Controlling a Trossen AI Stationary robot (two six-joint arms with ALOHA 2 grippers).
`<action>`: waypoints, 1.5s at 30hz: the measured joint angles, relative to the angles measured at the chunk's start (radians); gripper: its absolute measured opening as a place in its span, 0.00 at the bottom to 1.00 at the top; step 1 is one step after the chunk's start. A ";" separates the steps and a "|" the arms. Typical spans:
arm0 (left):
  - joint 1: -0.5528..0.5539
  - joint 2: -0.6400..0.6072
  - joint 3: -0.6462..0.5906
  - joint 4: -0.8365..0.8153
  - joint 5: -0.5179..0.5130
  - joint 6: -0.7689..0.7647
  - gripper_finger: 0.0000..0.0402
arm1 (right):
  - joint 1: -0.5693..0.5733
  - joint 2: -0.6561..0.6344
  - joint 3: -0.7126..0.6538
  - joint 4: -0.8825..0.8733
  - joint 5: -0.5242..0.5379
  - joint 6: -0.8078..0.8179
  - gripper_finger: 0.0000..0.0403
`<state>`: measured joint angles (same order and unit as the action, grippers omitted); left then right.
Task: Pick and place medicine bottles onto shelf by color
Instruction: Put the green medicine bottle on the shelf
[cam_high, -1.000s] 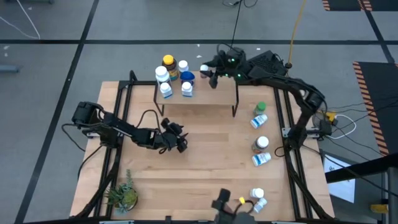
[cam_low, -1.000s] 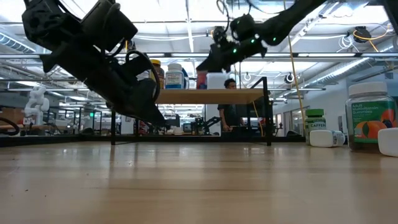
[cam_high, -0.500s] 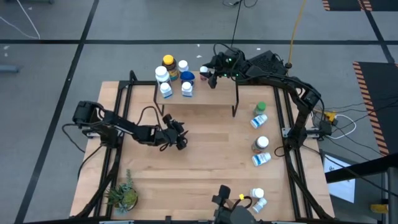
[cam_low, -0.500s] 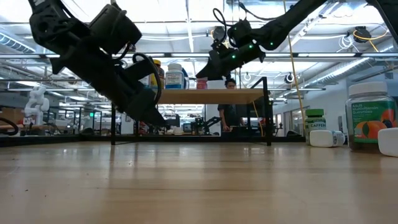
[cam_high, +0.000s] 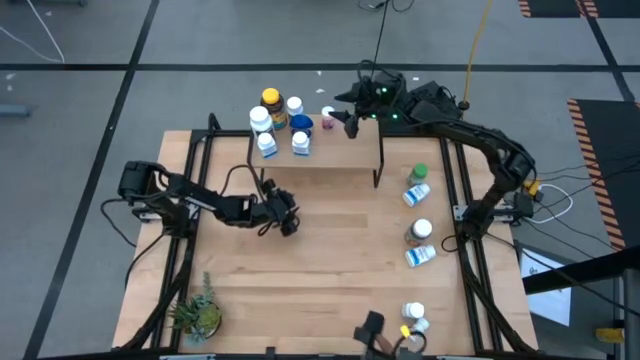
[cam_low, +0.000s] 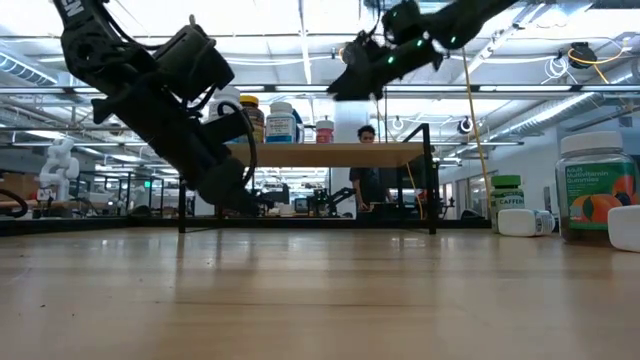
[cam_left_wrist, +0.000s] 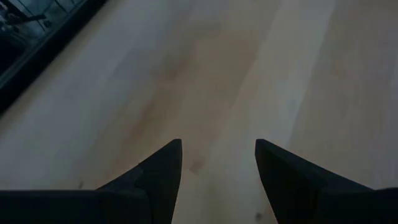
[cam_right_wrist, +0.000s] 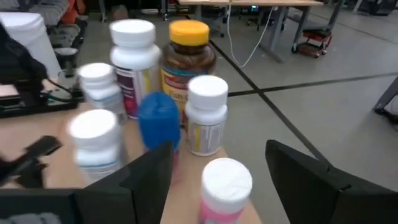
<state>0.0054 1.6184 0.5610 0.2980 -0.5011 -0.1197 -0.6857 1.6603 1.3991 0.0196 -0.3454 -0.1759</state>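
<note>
— Where's the right hand (cam_high: 348, 118) just now?

— Up at the far end, above the shelf (cam_high: 330, 150), near its middle. Its fingers are spread, with nothing between them. The pink-labelled bottle (cam_right_wrist: 225, 191) stands upright on the shelf just below, white cap showing between the two fingers but clear of both.

— And the rest of the bottles on the shelf?

— Bunched at the left end. The amber one with the yellow cap (cam_high: 270, 104), a blue one (cam_high: 301, 126) and several white ones (cam_high: 261, 121), all standing close together. From the wrist camera they sit just past the pink one.

— What about the left hand (cam_high: 284, 215)?

— Low over the bare bench (cam_high: 330, 250), in front of the shelf's left legs. Fingers parted, holding nothing; only wood shows between them.

— Any bottles off the shelf?

— Yes, along the right side of the bench: a green-capped one (cam_high: 418, 175), white ones near it, some lying on their sides, and two more at the near right corner (cam_high: 414, 318). A small potted plant (cam_high: 197, 315) sits at the near left corner.

— Anyone about?

— A person (cam_low: 369, 165) beyond the shelf, well behind the bench.
</note>
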 joint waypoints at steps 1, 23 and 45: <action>0.005 0.000 0.000 0.012 -0.001 0.015 0.52 | 0.006 -0.023 0.000 -0.034 0.000 -0.001 0.62; 0.118 0.000 -0.023 0.169 0.091 0.159 0.52 | 0.574 -0.546 -0.412 -0.792 0.788 0.432 0.62; 0.107 0.000 -0.066 0.179 0.057 -0.025 0.52 | 0.252 -0.772 -0.640 -0.980 0.825 0.480 0.62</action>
<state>0.1129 1.6184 0.4953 0.4770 -0.4438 -0.1444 -0.4336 0.8885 0.7593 -0.9604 0.4794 0.3044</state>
